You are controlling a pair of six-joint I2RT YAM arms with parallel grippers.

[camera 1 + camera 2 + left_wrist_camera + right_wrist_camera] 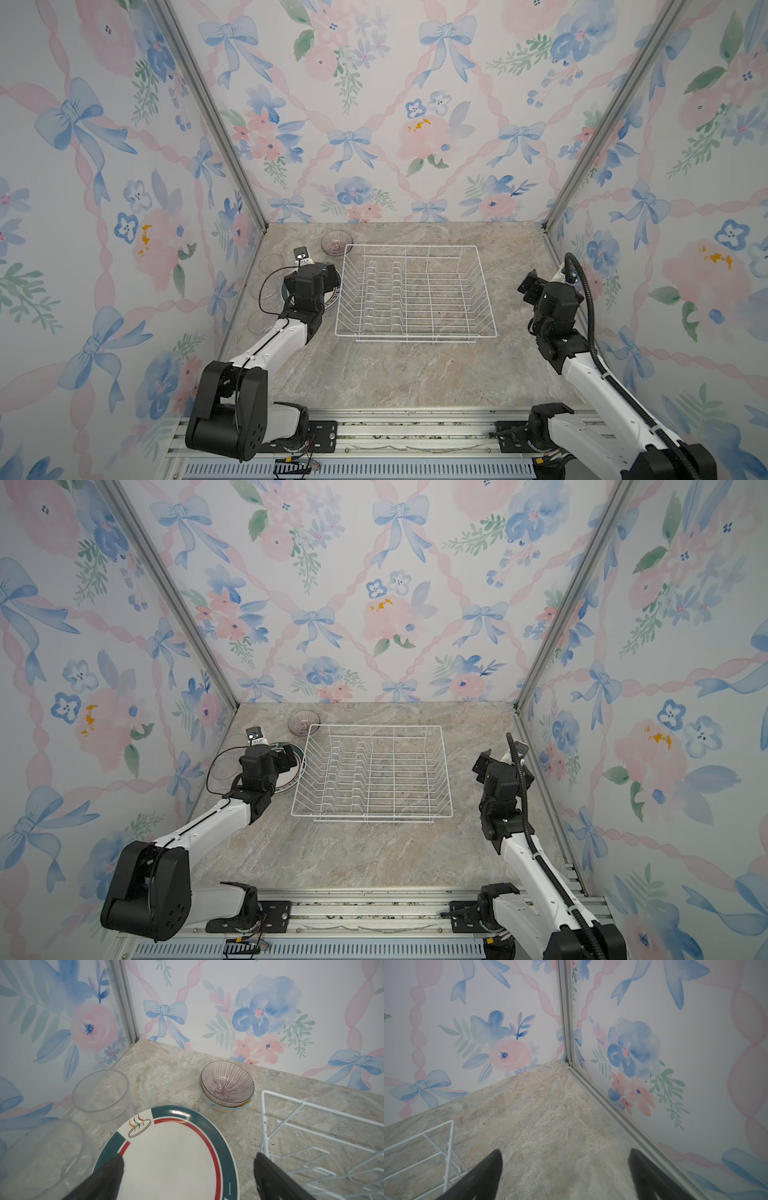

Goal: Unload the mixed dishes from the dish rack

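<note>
We saw the left gripper and right gripper spread wide and empty, the dish rack bare in the middle of the countertop, and along its left edge a teal-rimmed plate, glass cups, then nested bowls toward the far corner, which we judged stiff, slick, breakable, best pinched at rims.

plates: mostly under left arm | yellow-blue bowl: only rim shows, under striped bowl | glass cup: cropped

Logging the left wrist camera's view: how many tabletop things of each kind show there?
Clear glass cups: 2
Bowls: 2, striped nested in yellow-blue
Plate: 1
Dish rack: 1
Total: 6
</note>
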